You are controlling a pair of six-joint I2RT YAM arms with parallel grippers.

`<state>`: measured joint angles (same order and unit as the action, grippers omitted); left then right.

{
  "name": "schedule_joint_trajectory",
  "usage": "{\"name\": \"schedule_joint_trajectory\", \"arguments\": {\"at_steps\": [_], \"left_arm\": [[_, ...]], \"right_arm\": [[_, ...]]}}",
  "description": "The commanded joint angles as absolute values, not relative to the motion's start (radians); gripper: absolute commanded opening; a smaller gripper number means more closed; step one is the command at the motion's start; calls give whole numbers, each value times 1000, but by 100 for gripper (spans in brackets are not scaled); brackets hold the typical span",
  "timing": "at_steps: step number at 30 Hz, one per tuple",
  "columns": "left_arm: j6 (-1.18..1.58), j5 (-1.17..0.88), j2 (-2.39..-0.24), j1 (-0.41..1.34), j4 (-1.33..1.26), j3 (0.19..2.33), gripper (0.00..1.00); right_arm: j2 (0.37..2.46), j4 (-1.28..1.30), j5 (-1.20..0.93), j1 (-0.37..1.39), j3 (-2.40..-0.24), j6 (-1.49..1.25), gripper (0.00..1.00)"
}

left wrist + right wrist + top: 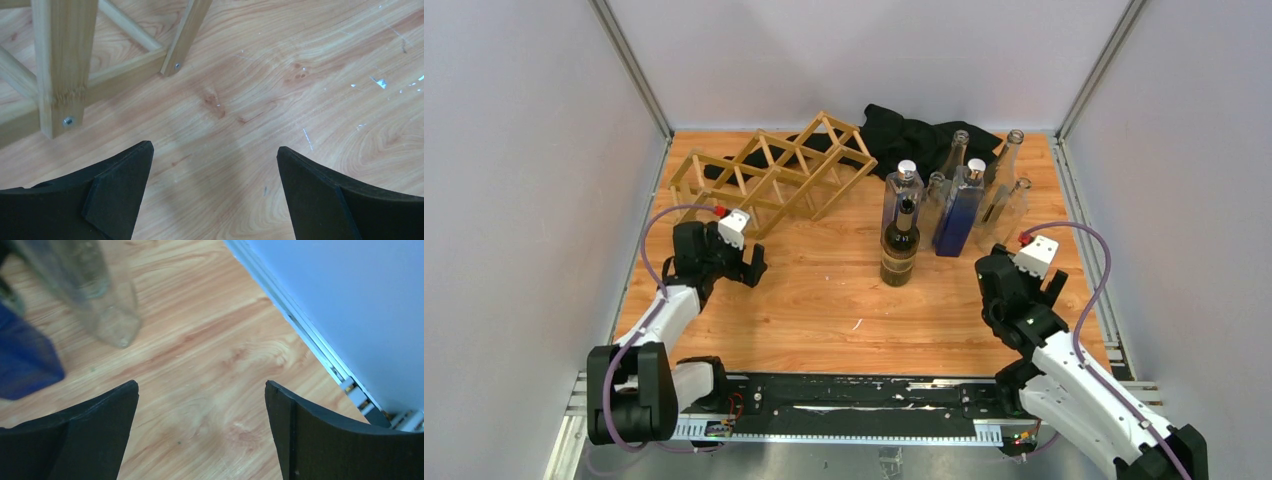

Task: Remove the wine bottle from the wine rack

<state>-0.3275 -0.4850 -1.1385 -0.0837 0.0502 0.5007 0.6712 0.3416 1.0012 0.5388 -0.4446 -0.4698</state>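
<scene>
far left, back of the bench (824, 310): wine rack (776, 172), pale slat lattice, lying at a slant toward the back wall. no bottle shows in any cell.

just in front of the rack's near left end: left end effector (752, 266), fingers spread wide, nothing between them. its wrist view has bare wood under the gap and a rack leg close by at upper left, not touching.

centre: wine bottle (900, 248), dark glass, standing upright on the bench, well apart from the rack and to its right. long axis vertical, neck up. by the look of it the bottle is already off the rack, so the task reads as done or close to done.

just behind it: a clear square bottle (903, 195) with a white cap. to the right, a blue bottle (957, 215) and several clear bottles (1004, 170), with a black cloth (904, 130) at the back.

right: right end effector (1056, 285), fingers wide apart, empty, near the side wall. the wine bottle lies to its left and slightly farther back, with the blue bottle near that line.

the wine bottle sits roughly midway between the two arms; cannot call either nearer. the left has the clearer path.
</scene>
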Motion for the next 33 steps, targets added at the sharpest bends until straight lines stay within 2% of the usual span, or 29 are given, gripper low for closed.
{"name": "schedule_joint_trajectory", "arguments": {"at_steps": [1,7,13,15,18,23,25,29,31,33], "left_arm": [[-273,-450,-1085,-90,-259,389,100],[-208,-364,-1114,-90,-478,318,100],[-137,-305,-1169,-90,-686,276,100],[-117,-300,-1189,-89,-730,273,100],[-89,-286,-1223,-90,-772,280,100],[-63,-273,-1250,-90,-780,297,100],[-50,-261,-1255,-90,-801,292,100],[-12,-268,-1340,-90,-1062,211,100],[-37,-267,-1314,-89,-968,233,100],[-27,-268,-1326,-89,-1007,226,100]], "right_arm": [[684,267,1098,441,-396,-571,100],[724,40,1150,348,-328,-492,100],[862,10,1168,213,-325,-577,100],[910,-108,1159,201,-305,-559,100],[984,-391,1053,174,-235,-426,100],[1134,-616,943,140,-235,-277,99],[1167,-665,933,139,-247,-232,99],[1225,-752,898,137,-244,-185,99],[1249,-797,867,133,-243,-162,99],[1275,-806,857,131,-253,-147,99]]}}
